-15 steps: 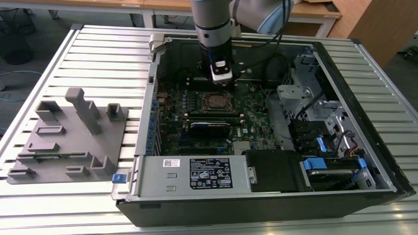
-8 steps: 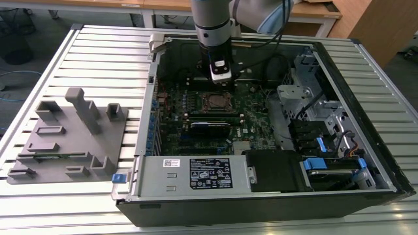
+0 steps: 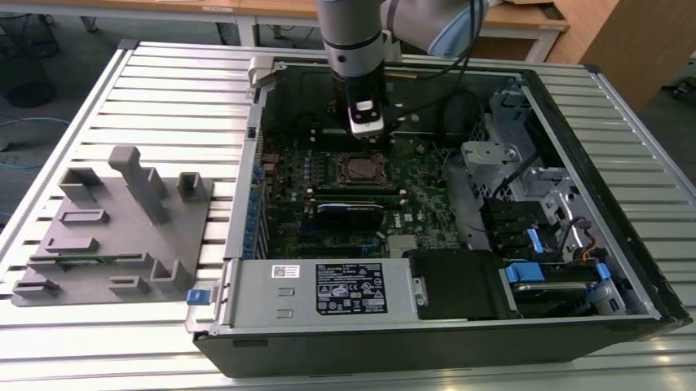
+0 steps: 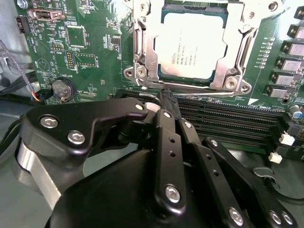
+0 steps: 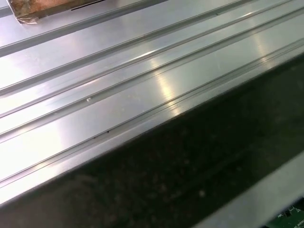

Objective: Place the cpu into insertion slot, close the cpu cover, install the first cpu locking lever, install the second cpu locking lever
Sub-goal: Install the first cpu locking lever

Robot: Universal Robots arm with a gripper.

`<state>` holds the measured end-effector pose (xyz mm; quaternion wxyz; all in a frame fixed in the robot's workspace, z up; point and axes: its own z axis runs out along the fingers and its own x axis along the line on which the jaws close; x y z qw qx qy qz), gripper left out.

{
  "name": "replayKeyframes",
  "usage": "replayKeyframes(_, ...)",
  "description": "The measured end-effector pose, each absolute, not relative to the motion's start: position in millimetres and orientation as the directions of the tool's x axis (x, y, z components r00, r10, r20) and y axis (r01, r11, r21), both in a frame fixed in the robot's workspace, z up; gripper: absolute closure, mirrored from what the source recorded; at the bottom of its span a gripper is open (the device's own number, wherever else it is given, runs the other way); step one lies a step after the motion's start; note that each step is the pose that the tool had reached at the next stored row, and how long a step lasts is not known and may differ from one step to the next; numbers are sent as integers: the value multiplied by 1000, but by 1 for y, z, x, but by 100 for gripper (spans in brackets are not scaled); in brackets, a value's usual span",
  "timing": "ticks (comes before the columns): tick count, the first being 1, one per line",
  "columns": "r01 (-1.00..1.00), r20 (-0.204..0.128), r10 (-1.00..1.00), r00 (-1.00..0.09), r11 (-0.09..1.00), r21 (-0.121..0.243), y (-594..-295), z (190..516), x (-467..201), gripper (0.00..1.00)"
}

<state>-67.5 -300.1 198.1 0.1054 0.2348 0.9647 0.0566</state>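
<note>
The gripper (image 4: 167,98), narrowed to a pinch and seemingly empty, hovers beside the cpu cover (image 4: 148,47).

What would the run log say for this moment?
silver-grey square cpu: seated under cover | thin silvery cover frame: down over cpu's rim | black gripper: shut, beside cover's edge

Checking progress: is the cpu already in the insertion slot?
Yes, in the second wrist view the cpu lies flat in the insertion slot, ringed by the silvery cpu cover.
</note>
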Motion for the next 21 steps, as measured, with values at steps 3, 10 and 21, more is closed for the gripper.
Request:
replayKeyframes(3, 444, -178, 469, -865, 881, 160, -300, 198, -69, 89)
replayKeyframes(10, 455, -180, 479, -859, 876, 161, -300, 197, -69, 89)
replayKeyframes(21, 473, -195, 492, -849, 870, 138, -300, 195, -69, 89)
